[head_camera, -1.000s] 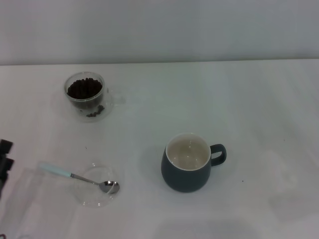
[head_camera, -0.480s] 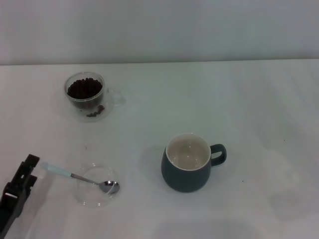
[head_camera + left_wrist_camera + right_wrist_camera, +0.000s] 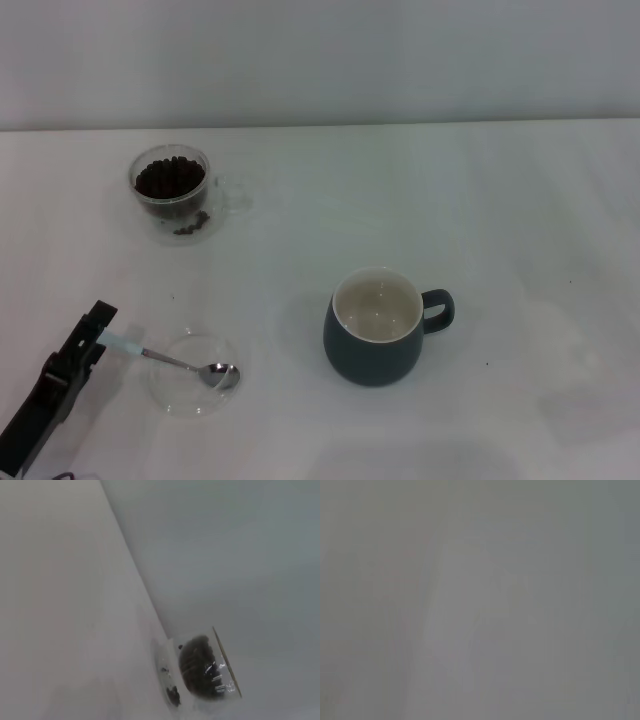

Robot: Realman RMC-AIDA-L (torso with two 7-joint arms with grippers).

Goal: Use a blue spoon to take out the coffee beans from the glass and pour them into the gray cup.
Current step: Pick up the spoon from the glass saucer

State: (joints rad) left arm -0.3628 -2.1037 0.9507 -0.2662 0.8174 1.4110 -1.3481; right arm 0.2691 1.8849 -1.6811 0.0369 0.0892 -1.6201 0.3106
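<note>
At spoon (image 3: 160, 357) handle, left hand (image 3: 97, 322), seemingly open.

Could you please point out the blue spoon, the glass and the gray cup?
blue spoon (image 3: 127, 346), head view, on its pale handle.
glass (image 3: 171, 200), head view, on its clear side wall.
gray cup (image 3: 372, 357), head view, on its dark outer wall.

Counter (image 3: 500, 200): white, plain, filling most of the head view from the middle band down to the lower edge.
Wall (image 3: 320, 60): pale grey, across the top.
Dish (image 3: 185, 395): flat, clear, round, lower left of the frame.
</note>
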